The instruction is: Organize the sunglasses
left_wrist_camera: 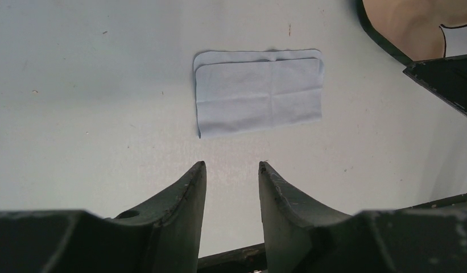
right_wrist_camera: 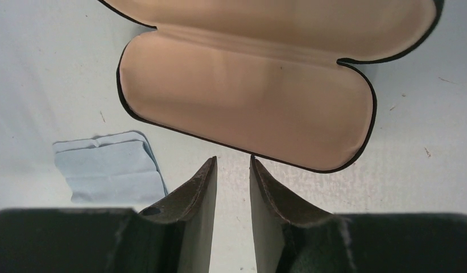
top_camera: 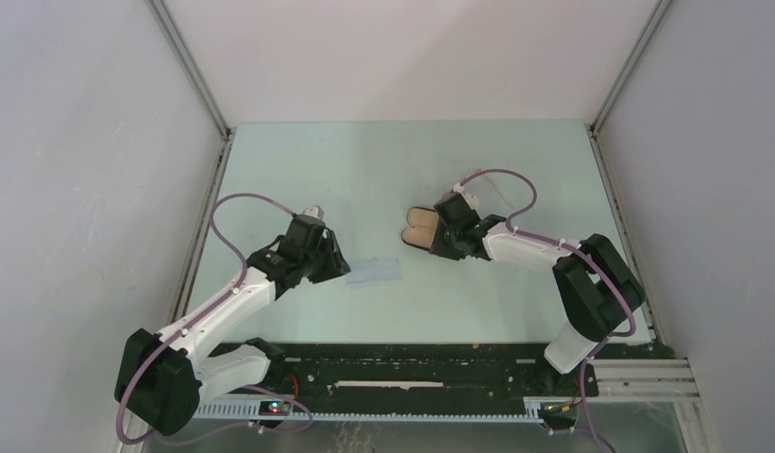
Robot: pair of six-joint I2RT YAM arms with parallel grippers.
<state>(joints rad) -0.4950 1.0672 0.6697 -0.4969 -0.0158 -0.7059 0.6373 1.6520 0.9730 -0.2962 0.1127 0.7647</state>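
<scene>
Tan-lined case (right_wrist_camera: 248, 102) lies open | blue cloth (left_wrist_camera: 259, 94) flat | left hand (left_wrist_camera: 231, 164), right hand (right_wrist_camera: 233, 158) slightly parted

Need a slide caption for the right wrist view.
Right hand, holding nothing, hovers before the open, empty tan-lined case; blue cloth lies at left.

Part of the case (right_wrist_camera: 248, 108) beyond the top edge; cloth (right_wrist_camera: 106, 168) corner behind the left pincer

Robot lab test cell. Bare white wall panels (top_camera: 412, 57) in aluminium profile framing (top_camera: 190, 71) box in a plain pale table (top_camera: 412, 170). Left arm (top_camera: 223, 307) and right arm (top_camera: 534, 247) sit on a black base rail (top_camera: 412, 363), with slotted cable duct (top_camera: 412, 406) and exposed purple cabling (top_camera: 234, 203).
</scene>
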